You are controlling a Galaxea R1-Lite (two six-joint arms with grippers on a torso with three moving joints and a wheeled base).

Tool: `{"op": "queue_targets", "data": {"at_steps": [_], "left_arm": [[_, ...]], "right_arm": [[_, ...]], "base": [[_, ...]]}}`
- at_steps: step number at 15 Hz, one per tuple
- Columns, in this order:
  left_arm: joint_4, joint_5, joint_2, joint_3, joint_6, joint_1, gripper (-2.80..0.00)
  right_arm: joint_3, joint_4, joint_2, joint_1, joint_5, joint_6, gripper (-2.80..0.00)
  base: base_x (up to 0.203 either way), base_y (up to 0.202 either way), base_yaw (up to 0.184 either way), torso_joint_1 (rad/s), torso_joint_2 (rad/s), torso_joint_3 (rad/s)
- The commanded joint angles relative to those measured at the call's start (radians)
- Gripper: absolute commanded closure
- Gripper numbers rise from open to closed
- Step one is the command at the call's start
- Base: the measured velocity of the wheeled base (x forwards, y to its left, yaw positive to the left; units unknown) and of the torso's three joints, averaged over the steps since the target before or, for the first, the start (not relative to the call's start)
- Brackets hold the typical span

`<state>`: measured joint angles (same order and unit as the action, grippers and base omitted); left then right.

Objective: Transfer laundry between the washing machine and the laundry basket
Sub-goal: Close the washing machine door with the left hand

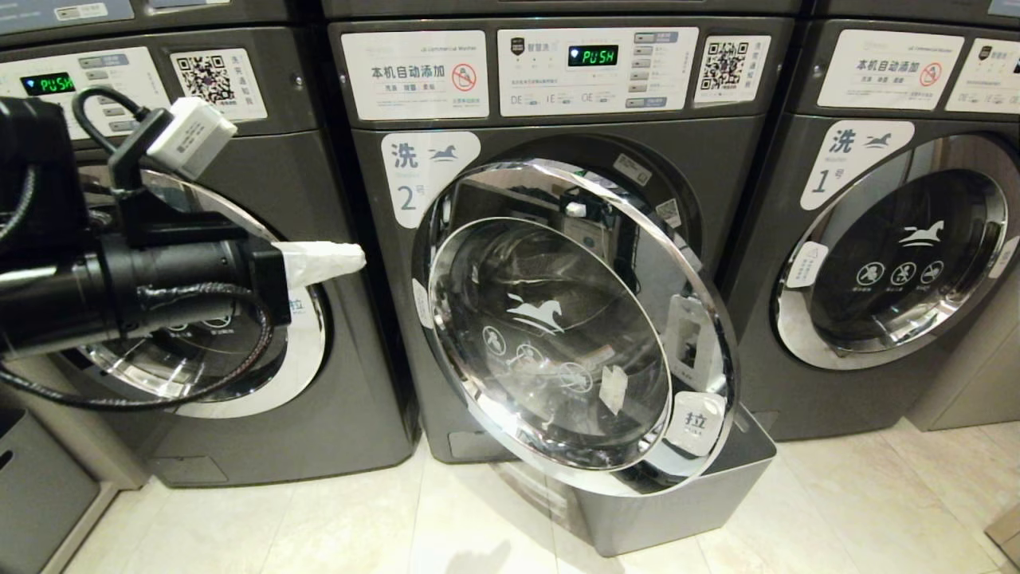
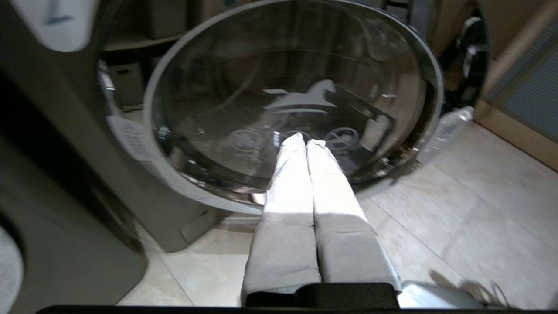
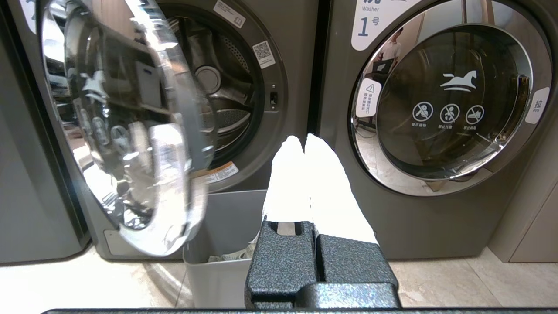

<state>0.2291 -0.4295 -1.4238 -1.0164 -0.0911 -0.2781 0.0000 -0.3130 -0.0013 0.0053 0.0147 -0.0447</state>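
**Door of machine 2 stands open, left gripper pointing at the glass**

The washing machine [image 1: 558, 263] marked 2 sits in the middle of the row, and its chrome-rimmed round door [image 1: 574, 319] is swung out toward the floor tiles. Behind it the drum opening [image 3: 226, 100] shows dark and steel-ribbed in the right wrist view.

The left gripper [image 1: 351, 257] reaches in from the left side of the head view, level, its white-wrapped fingers [image 2: 301, 183] pressed flat together with nothing between them. From its own wrist camera, those fingertips aim at the door glass just under the white horse logo [image 2: 301, 98]; contact cannot be told.

The right gripper [image 3: 304, 141] hangs low in front of the seam between machine 2 and the alike machine marked 1 [image 3: 440, 100], fingers also closed tight and empty.

The laundry basket [image 1: 677, 494] stands on the floor right under the open door, at the foot of machine 2. A bit of pale fabric, the laundry [image 3: 233, 255], peeks over its near rim in the right wrist view. A third machine [image 1: 239, 319] stands at the left.
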Motion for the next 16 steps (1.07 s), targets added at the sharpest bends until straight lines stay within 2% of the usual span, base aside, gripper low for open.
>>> {"op": "queue_targets", "data": {"at_steps": [1,2,3,4,6,7,8,12,15,16], "left_arm": [[0.047,0.244,0.018,0.020,0.060,-0.002,0.00],[0.057,0.370,0.055,0.043,0.101,-0.001,0.00],[0.060,0.429,0.108,0.087,0.135,0.004,0.00],[0.056,0.451,0.168,0.168,0.151,0.020,0.00],[0.039,0.465,0.237,0.311,0.163,0.073,0.00],[0.036,0.469,0.247,0.352,0.169,0.110,0.00],[0.035,0.467,0.237,0.361,0.173,0.136,0.00],[0.075,0.457,0.121,0.386,0.175,0.158,0.00],[0.116,0.457,0.088,0.402,0.165,0.247,0.00],[0.144,0.455,0.079,0.411,0.144,0.292,0.00]], "right_arm": [[0.040,0.000,0.001,0.001,0.001,-0.001,0.00],[0.040,0.000,0.001,0.001,0.001,-0.001,0.00],[0.040,0.000,0.001,0.001,0.001,-0.001,0.00],[0.040,0.002,0.001,0.001,0.004,-0.001,0.00],[0.040,-0.003,0.001,0.001,0.002,0.000,0.00],[0.040,-0.003,0.001,0.001,-0.002,0.026,0.00],[0.040,-0.004,0.001,0.001,-0.006,0.054,0.00],[0.040,-0.005,0.001,0.001,-0.012,0.057,0.00],[0.040,-0.005,0.001,0.001,-0.012,0.057,0.00],[0.040,-0.005,0.001,0.001,-0.012,0.057,0.00]], "base": [[0.000,0.000,0.000,0.000,0.00,0.000],[0.000,0.000,0.000,0.000,0.00,0.000],[0.000,0.000,0.000,0.000,0.00,0.000],[0.000,0.000,0.000,0.000,0.00,0.000],[0.000,0.000,0.000,0.000,0.00,0.000],[0.000,0.000,0.000,0.000,0.00,0.000],[0.000,0.000,0.000,0.000,0.00,0.000],[0.000,0.000,0.000,0.000,0.00,0.000],[0.000,0.000,0.000,0.000,0.00,0.000],[0.000,0.000,0.000,0.000,0.00,0.000]]}}
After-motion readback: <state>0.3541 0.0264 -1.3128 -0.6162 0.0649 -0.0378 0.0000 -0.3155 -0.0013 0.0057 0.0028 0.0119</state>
